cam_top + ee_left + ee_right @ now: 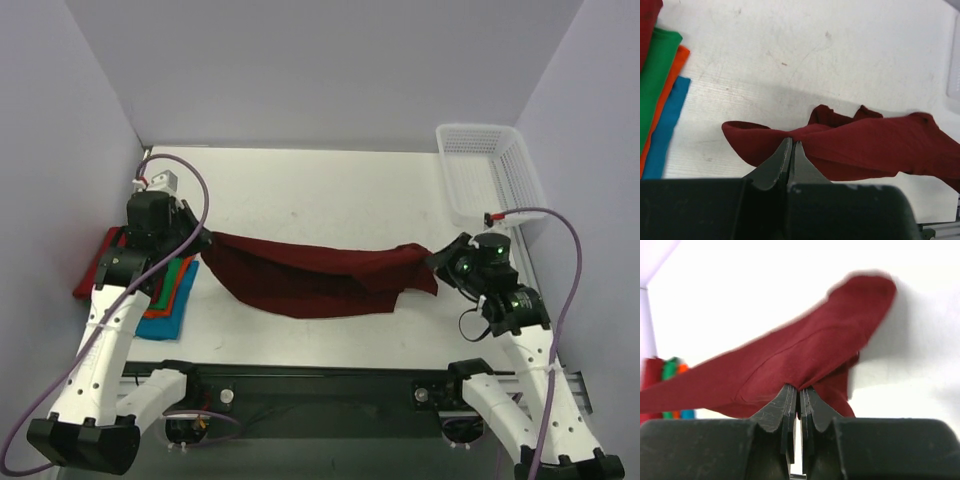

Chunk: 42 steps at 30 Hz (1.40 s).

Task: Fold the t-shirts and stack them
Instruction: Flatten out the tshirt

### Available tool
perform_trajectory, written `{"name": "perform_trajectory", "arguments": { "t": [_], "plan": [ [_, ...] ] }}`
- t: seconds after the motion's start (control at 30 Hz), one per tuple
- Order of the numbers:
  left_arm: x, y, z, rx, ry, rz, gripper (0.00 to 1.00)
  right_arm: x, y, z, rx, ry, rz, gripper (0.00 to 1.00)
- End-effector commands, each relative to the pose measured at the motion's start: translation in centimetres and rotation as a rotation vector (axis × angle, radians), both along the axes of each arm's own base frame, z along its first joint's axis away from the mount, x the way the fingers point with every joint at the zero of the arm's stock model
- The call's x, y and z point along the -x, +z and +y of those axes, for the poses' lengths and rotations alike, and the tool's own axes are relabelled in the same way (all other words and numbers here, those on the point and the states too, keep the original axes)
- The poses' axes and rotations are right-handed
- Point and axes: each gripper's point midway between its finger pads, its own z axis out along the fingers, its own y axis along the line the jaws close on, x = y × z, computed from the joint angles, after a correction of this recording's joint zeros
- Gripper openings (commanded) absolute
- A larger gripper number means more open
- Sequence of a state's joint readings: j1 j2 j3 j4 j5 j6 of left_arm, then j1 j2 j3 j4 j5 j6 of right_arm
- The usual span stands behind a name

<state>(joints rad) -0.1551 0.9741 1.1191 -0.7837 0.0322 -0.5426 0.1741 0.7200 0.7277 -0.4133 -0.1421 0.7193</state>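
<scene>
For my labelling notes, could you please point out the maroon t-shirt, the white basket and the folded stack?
maroon t-shirt (310, 280), top view, middle of the cloth.
white basket (478, 128), top view, far rim.
folded stack (172, 312), top view, blue bottom layer.

Stack of folded red, green, orange and blue cloth t-shirts (172, 300): partly under left arm (135, 255) in top view, cut by left edge in left wrist view, blurred smudge in right wrist view. Dark maroon cloth t-shirt (865, 145): runs off right edge in left wrist view, far end blurred in right wrist view. White plastic mesh basket (954, 60): only a sliver, left wrist view.
</scene>
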Motion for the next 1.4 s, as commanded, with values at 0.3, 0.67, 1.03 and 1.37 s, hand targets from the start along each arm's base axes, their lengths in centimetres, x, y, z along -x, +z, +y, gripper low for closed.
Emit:
{"name": "perform_trajectory", "arguments": {
  "t": [0.3, 0.67, 1.03, 1.37],
  "plan": [
    [-0.9, 15.6, 1.6, 0.027, 0.098, -0.327, 0.0, -0.4, 23.7, -3.1, 0.058, -0.065, -0.452, 0.0],
    [5.4, 23.3, 2.4, 0.091, 0.105, -0.553, 0.0, 7.9, 35.7, -4.8, 0.1, -0.113, -0.773, 0.0],
    [-4.2, 24.8, 0.7, 0.152, 0.118, -0.578, 0.0, -3.7, 36.4, -2.9, 0.125, -0.034, -0.717, 0.0],
    [-19.4, 28.5, -2.5, 0.203, 0.04, -0.694, 0.0, -19.4, 40.1, -2.1, 0.064, 0.008, -0.826, 0.0]
  ]
}}
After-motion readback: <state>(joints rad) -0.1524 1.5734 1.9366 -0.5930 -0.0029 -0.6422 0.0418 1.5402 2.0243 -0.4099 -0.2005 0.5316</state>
